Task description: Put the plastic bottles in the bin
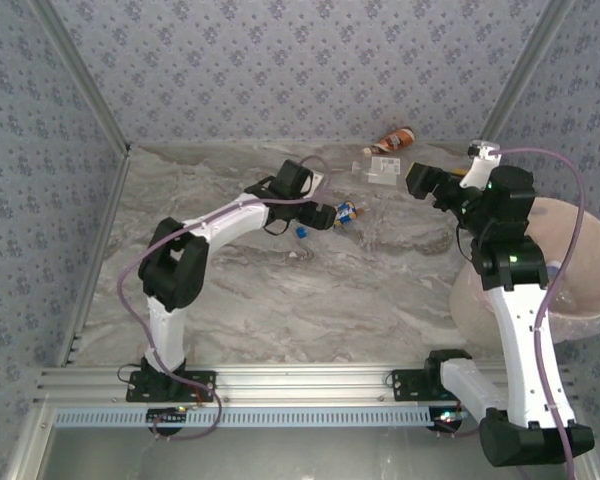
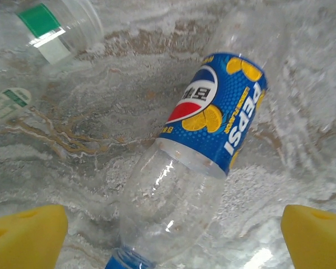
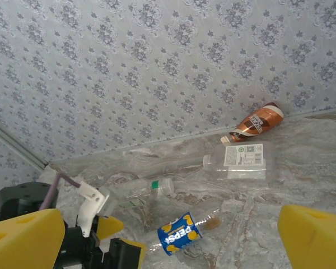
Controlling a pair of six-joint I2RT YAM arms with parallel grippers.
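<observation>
hovering left gripper (image 2: pixel 171 240), wide open and empty, over the pepsi bottle (image 2: pixel 213 117); right gripper (image 3: pixel 168 241) open, empty too, apparently raised near the bin (image 1: pixel 583 262).

At the left wrist, the blue-labelled bottle (image 2: pixel 213 117) runs off the bottom edge, its blue cap (image 2: pixel 126 262) half cut away. A clear bottle (image 2: pixel 50 28) with a green band is cropped at the top-left corner. Overhead, the right arm (image 1: pixel 515 300) hides part of the bin (image 1: pixel 585 250), which also passes the right edge.

text="PEPSI" | on=blue-labelled clear bottle (image 2: pixel 201 140) | views=left wrist, right wrist
</observation>
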